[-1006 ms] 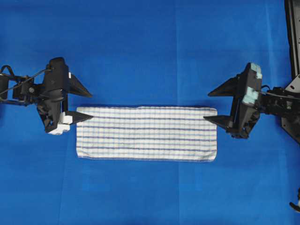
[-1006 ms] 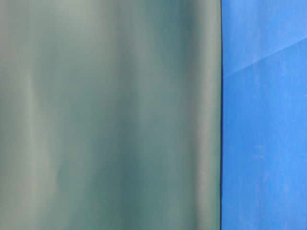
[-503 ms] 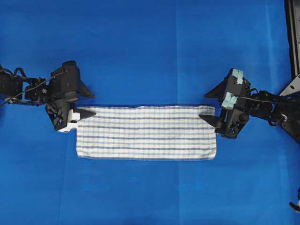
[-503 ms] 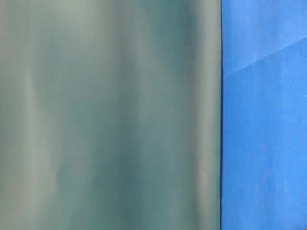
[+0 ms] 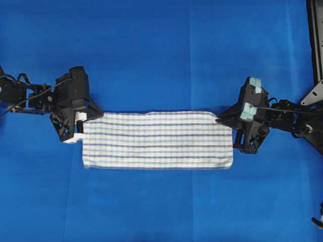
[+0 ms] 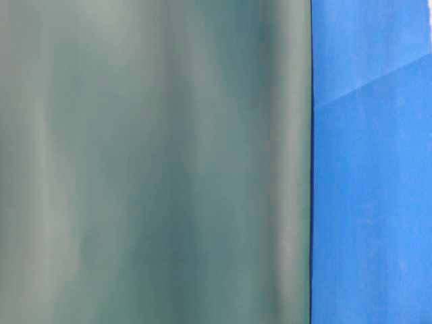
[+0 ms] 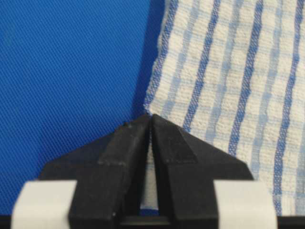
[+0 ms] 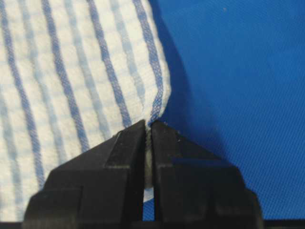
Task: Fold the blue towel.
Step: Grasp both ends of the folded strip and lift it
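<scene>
Left gripper: fingers brought together, pinching the far left corner of the blue towel. In the left wrist view the two black fingertips meet at a thin slit with white cloth caught in it, right at the towel's hemmed edge.

Right gripper: likewise closed, clamped on the towel's far right corner. The right wrist view shows the hem drawn up into a small peak where it enters the seam between the fingers.

Towel: lies spread lengthwise on the solid blue sheet, long axis running from one gripper to the other, stripes along its length. Near edge flat on the sheet. Far edge slightly bowed, both far corners gathered toward the fingertips.

Both arms reach in slanting downward from beyond the towel's short ends.

Table-level view: only a blurred grey-green surface and a strip of blue sheet beside it; neither towel nor grippers visible there.
</scene>
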`<state>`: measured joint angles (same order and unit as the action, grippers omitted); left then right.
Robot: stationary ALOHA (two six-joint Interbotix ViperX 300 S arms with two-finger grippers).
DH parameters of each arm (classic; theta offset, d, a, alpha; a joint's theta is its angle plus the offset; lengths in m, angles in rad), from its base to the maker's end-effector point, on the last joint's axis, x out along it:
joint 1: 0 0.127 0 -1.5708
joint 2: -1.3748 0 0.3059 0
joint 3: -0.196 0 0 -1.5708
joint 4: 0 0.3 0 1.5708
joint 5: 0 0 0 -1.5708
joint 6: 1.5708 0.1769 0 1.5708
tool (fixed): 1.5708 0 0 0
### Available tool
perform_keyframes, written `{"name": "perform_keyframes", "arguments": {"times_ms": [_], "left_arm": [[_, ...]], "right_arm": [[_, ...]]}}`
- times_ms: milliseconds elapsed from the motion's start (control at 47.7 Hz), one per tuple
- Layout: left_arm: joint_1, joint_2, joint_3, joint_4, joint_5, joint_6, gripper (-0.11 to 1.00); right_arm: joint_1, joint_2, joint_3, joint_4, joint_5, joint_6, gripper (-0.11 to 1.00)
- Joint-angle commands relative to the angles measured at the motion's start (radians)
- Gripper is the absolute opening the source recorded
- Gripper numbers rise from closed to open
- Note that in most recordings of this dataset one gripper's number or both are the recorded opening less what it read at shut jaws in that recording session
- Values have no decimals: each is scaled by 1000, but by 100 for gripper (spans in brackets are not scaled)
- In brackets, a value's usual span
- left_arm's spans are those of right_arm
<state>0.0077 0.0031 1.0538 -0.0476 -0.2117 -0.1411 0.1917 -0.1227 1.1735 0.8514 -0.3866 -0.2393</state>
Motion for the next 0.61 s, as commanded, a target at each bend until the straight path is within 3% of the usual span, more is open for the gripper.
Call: {"name": "perform_keyframes", "arguments": {"times_ms": [0,335,587], "left_arm": [[-12,-43,-15,2,43,2,2],[-12,-285,-69,5,261,8,2],[-23,-400,-71,6,330,3,2]], "right_arm": [[2,-51,2,-2,-5,-2,-5],[-6,-229,26,-2,3,-12,-5],[-44,-391,15,-2,69,-77,-5]]}}
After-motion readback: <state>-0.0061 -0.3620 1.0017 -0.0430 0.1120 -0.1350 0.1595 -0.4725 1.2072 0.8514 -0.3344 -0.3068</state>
